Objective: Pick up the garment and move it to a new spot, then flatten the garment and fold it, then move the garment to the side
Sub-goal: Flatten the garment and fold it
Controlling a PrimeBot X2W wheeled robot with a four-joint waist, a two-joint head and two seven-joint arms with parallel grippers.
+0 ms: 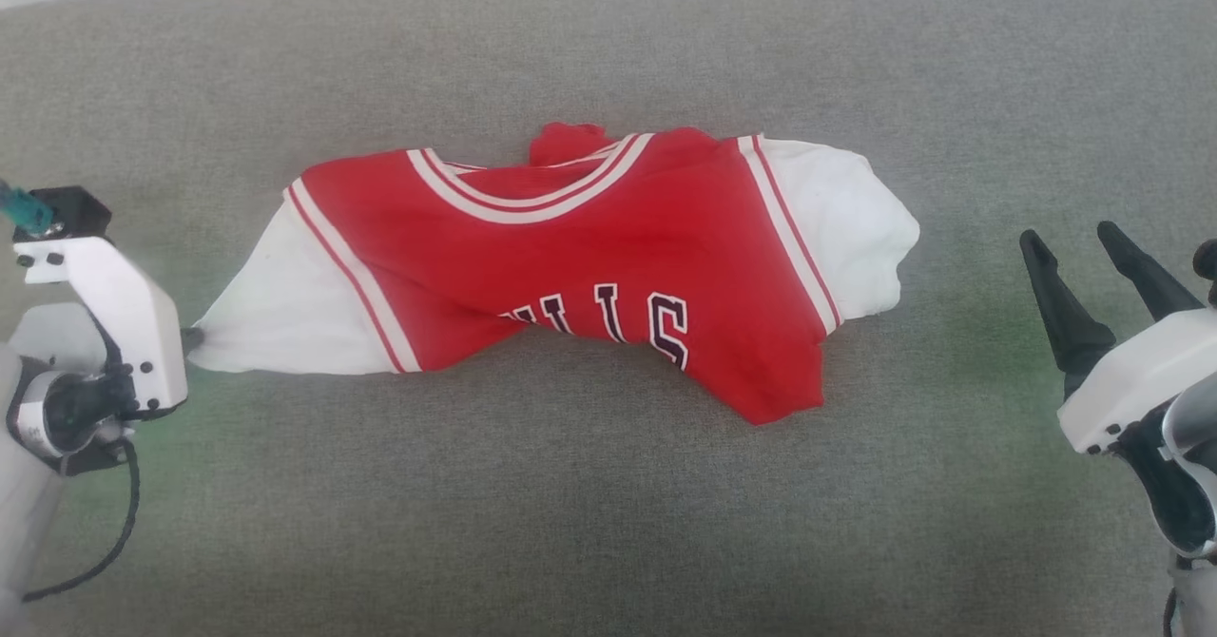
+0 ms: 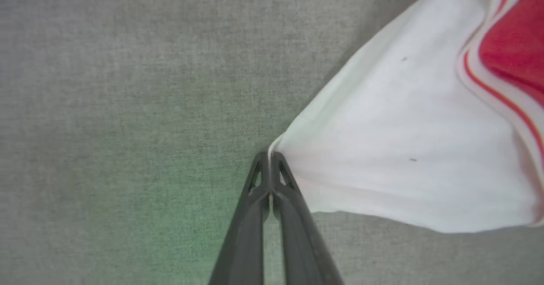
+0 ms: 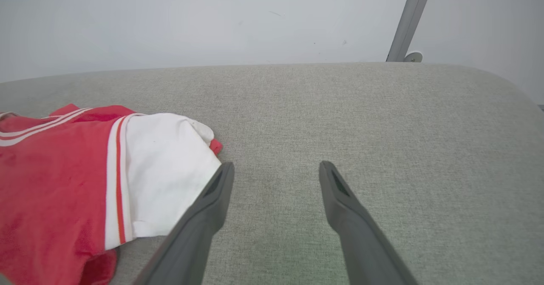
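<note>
The garment [image 1: 589,257], a red jersey with white sleeves and striped trim, lies rumpled across the middle of the grey surface, its lower part bunched under the letters. My left gripper [image 1: 193,338] is shut on the tip of the garment's left white sleeve [image 2: 395,157], which is drawn out to a point. In the left wrist view the two fingers of the left gripper [image 2: 269,155] meet on the sleeve's edge. My right gripper [image 1: 1074,247] stands open to the right of the garment, apart from it. In the right wrist view the right gripper [image 3: 276,168] hangs beside the other white sleeve [image 3: 165,178].
A grey fabric surface [image 1: 608,523] runs under everything, its far edge meeting a pale wall [image 3: 212,21]. A grey metal post [image 3: 408,21] rises behind the far right corner, where the surface rounds off.
</note>
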